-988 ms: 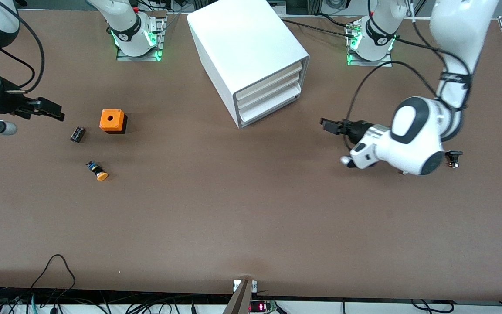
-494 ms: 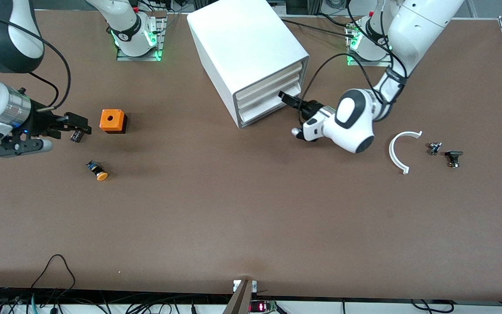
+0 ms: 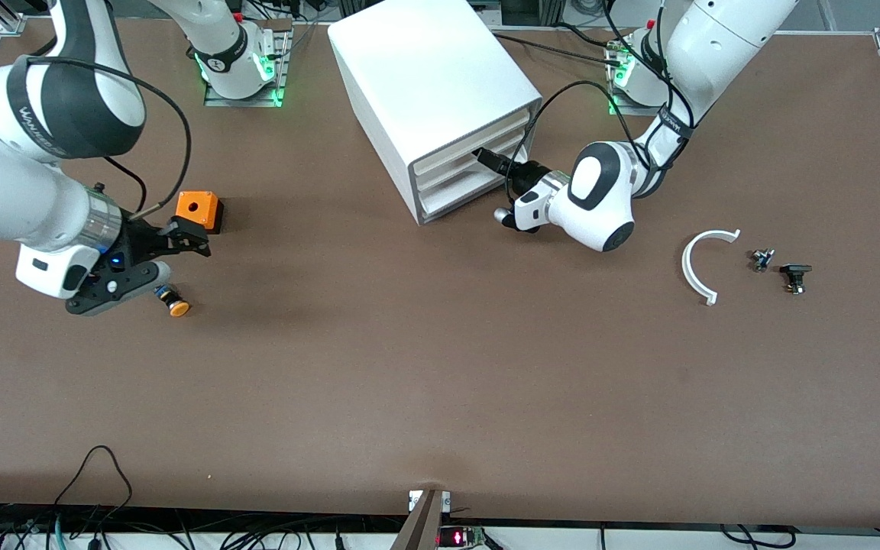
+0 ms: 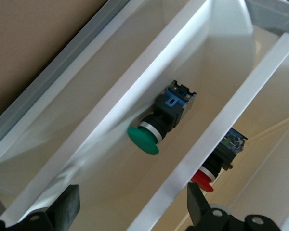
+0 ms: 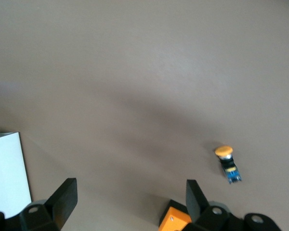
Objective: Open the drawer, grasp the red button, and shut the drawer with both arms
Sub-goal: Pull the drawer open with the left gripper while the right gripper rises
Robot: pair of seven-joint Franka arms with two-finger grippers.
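The white cabinet point(image 3: 432, 69) shows three shut drawers; the top drawer is the task's. My left gripper point(image 3: 483, 157) is open, right at the drawer fronts. In the left wrist view its jaws point(image 4: 132, 211) stand wide apart on either side of a white drawer lip. The red button point(image 4: 202, 179) lies inside a drawer, half hidden by that lip; it is the top drawer. My right gripper point(image 3: 192, 237) is open and empty over the table next to the orange cube point(image 3: 197, 206).
A green-capped button point(image 4: 145, 138) lies in the neighbouring drawer. An orange-capped button point(image 3: 173, 300) lies near my right gripper and shows in the right wrist view point(image 5: 227, 163). A white curved piece point(image 3: 693, 267) and two small dark parts point(image 3: 794, 276) lie toward the left arm's end.
My left gripper has moved in from the open table to the drawer fronts. My right arm has swung in from the table's end to beside the orange cube, covering a small black part.
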